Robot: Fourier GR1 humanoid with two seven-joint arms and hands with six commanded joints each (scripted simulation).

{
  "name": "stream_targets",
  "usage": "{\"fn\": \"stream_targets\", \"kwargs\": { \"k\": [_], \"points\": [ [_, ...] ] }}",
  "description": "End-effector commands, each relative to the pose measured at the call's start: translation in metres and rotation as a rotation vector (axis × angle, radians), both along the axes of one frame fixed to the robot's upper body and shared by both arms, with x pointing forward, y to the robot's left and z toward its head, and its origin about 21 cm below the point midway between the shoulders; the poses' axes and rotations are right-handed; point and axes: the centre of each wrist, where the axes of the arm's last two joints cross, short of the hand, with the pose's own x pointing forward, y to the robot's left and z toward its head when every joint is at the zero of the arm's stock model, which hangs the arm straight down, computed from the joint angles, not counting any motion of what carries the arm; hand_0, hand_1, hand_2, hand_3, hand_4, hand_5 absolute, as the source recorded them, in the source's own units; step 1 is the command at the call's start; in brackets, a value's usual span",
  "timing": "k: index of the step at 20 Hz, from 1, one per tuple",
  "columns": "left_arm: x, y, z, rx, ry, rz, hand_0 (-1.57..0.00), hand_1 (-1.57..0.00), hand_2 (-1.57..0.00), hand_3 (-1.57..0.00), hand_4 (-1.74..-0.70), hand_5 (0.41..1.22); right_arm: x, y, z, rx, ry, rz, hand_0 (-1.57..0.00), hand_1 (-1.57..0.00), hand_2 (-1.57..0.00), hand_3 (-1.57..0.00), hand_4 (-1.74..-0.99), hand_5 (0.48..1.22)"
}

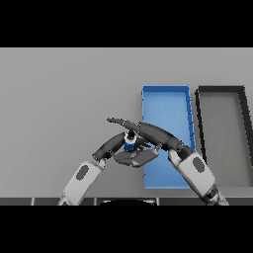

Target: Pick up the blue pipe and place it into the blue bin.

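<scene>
Holding a small blue pipe just off the left edge of the blue bin, with both hands meeting around it near the middle of the grey table. Reaching in from the lower right, the right hand, stretching its long dark fingers leftward over the top of the pipe and past it, with the arm behind it crossing above the bin's lower half. Coming up from the lower left, the left hand, cupping beneath and beside the pipe with fingers curled toward it. Standing roughly upright between the two hands, the pipe, showing a dark cap or opening at its top end and a blue body below, largely hidden by fingers. Appearing clamped on the pipe, only the left hand, with the right still open around it, though exactly which fingers are pressing it cannot be made out. Lying lengthwise away from the robot, the blue bin, with a dark grey bin sitting just beside it on the right, the two close but apart.
</scene>
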Motion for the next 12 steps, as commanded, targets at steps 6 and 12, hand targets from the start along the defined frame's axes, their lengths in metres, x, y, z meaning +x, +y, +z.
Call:
{"fn": "stream_targets", "kwargs": {
  "k": [6,12],
  "points": [
    [0.000,0.003,0.000,0.038,0.024,0.010,-1.57,-1.57,-1.57,-1.57,-1.56,1.221,0.015,0.019,0.002,-0.044,0.008,0.063,-0.51,-0.53,-0.54,-0.40,-1.331,0.489],
    [-0.003,0.004,-0.002,0.007,0.044,0.003,-1.57,-1.57,-1.57,-1.53,-1.69,1.221,0.014,0.033,-0.006,0.041,0.044,0.107,-1.29,-1.29,-1.30,-1.10,-1.606,0.765]
  ]
}}
